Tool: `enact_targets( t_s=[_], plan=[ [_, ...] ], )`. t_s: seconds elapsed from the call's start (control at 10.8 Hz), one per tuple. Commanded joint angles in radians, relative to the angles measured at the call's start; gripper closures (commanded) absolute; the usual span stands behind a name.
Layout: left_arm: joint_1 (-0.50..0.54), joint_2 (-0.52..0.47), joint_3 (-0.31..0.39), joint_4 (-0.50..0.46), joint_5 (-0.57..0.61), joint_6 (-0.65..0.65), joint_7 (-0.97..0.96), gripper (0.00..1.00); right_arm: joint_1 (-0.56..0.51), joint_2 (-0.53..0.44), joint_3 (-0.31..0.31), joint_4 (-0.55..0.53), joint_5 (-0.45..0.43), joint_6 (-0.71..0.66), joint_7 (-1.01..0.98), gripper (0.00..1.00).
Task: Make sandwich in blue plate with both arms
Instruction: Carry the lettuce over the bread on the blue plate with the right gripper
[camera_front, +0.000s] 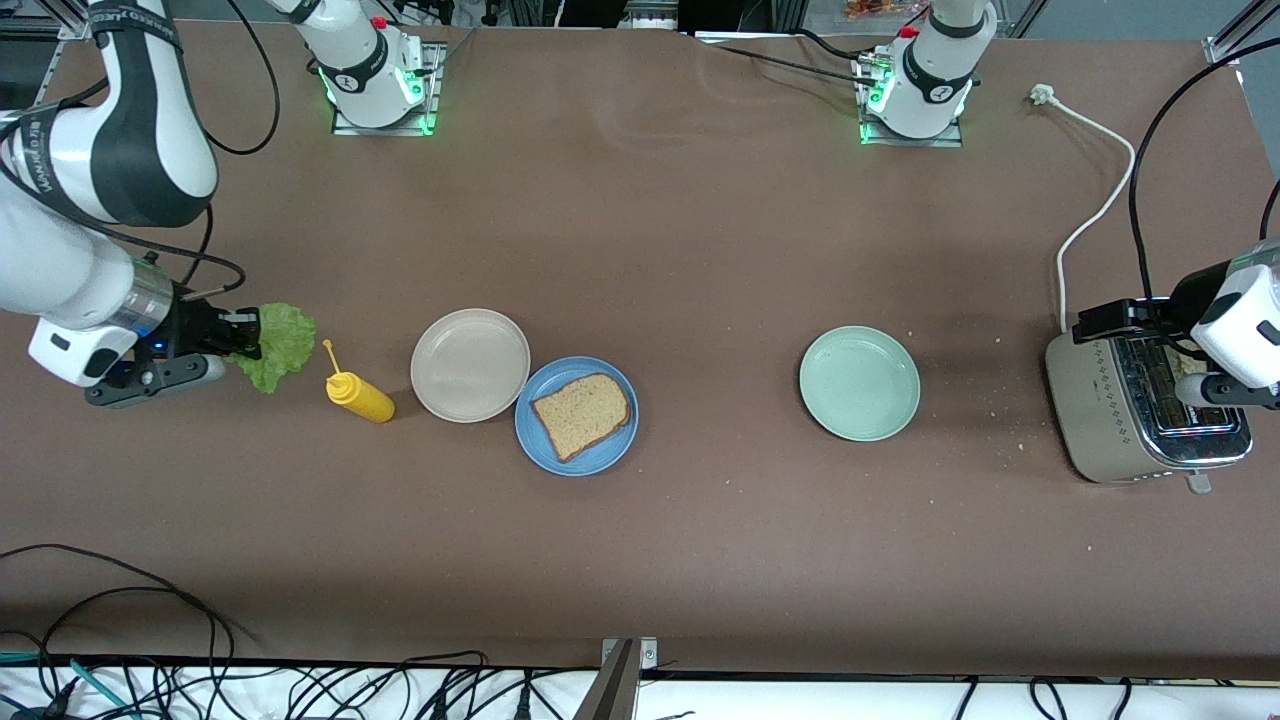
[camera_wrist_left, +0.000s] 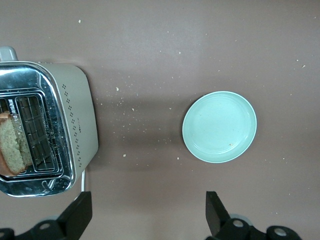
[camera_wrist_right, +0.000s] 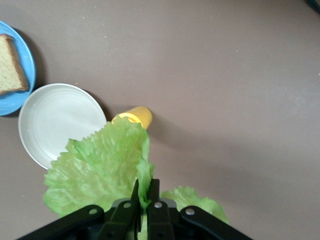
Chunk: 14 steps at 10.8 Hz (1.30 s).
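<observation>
While the right gripper (camera_front: 243, 335) is pinching the lettuce (camera_front: 278, 345) by one edge with its fingers clamped tight, the leaf is hanging loose over the right arm's end of the table, just beside the mustard bottle (camera_front: 358, 393). That thin edge grip is the main risk: the leaf may be slipping or tearing on the way over, or swinging into the bottle and tipping it. It could also be landing on the beige plate (camera_front: 470, 364), which is touching the blue plate (camera_front: 577, 416) and lying between it and the gripper. The blue plate is holding a single bread slice (camera_front: 582, 414), the sandwich's base; the beige plate and the mint plate (camera_front: 859, 382) are holding nothing. The left gripper (camera_wrist_left: 147, 215) is hovering with its jaws spread wide and nothing in them, over the toaster (camera_front: 1140, 410) at the left arm's end, where a second slice (camera_wrist_left: 11, 146) is sitting in a slot. A skewed reach there could be crushing the bread or nudging the toaster.
</observation>
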Motion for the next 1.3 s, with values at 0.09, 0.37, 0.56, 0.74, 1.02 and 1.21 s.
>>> enact_targets(
  t_s=[0.09, 0.37, 0.56, 0.74, 1.02, 1.21],
  plan=[
    [0.010, -0.018, -0.009, -0.017, 0.018, -0.001, 0.028, 0.00, 0.137, 0.064, 0.011, 0.055, 0.012, -0.001, 0.237, 1.00],
    [0.010, -0.018, -0.009, -0.017, 0.018, 0.001, 0.028, 0.00, 0.252, 0.162, 0.006, 0.147, 0.011, 0.000, 0.442, 1.00],
    [0.010, -0.018, -0.009, -0.021, 0.018, 0.001, 0.028, 0.00, 0.320, 0.229, 0.006, 0.178, 0.011, 0.050, 0.579, 1.00],
    [0.010, -0.014, -0.007, -0.023, 0.018, 0.005, 0.029, 0.01, 0.397, 0.300, 0.005, 0.187, 0.009, 0.156, 0.702, 1.00],
    [0.010, -0.009, -0.007, -0.023, 0.020, 0.025, 0.029, 0.01, 0.528, 0.413, -0.053, 0.285, 0.004, 0.213, 0.886, 1.00],
    [0.012, -0.007, -0.004, -0.023, 0.021, 0.030, 0.029, 0.02, 0.560, 0.461, -0.069, 0.304, 0.006, 0.230, 0.961, 1.00]
  ],
)
